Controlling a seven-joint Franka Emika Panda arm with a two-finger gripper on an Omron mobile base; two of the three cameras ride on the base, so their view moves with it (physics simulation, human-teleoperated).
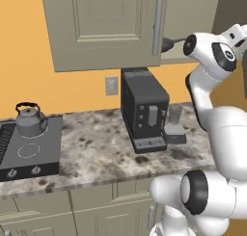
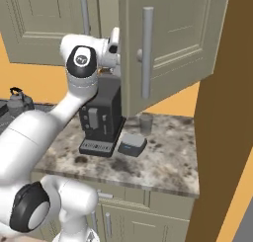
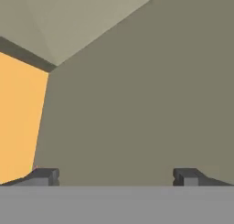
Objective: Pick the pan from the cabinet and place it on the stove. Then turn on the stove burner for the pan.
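Cabinet (image 1: 103, 28): grey-beige wall unit over the bench, one door swung open toward the room, long grey bar handle on its edge.
Pan (image 1: 170, 43): inside the open cabinet; in the left base view a dark rounded part and its thin handle show just past the door's edge, near the arm's wrist.
Fingers (image 3: 116, 176): spread wide, two dark tips well apart at the bottom of the hand view, nothing between them; a plain grey-beige panel ahead, orange wall to one side.
Arm (image 2: 81, 73): raised to cabinet height, hand hidden behind the open door in the right base view.
Stove (image 1: 30, 148): flat dark cooktop at the left end of the bench, white burner rings, two small front knobs.
Kettle (image 1: 29, 118): grey, black loop handle, standing on the stove's rear burner.
Bench (image 1: 96, 150): speckled stone top.
Coffee machine (image 1: 144, 110): dark, boxy, upright on the bench below the cabinet.
Glass (image 1: 174, 113): clear, just right of the coffee machine; contents cannot be told.
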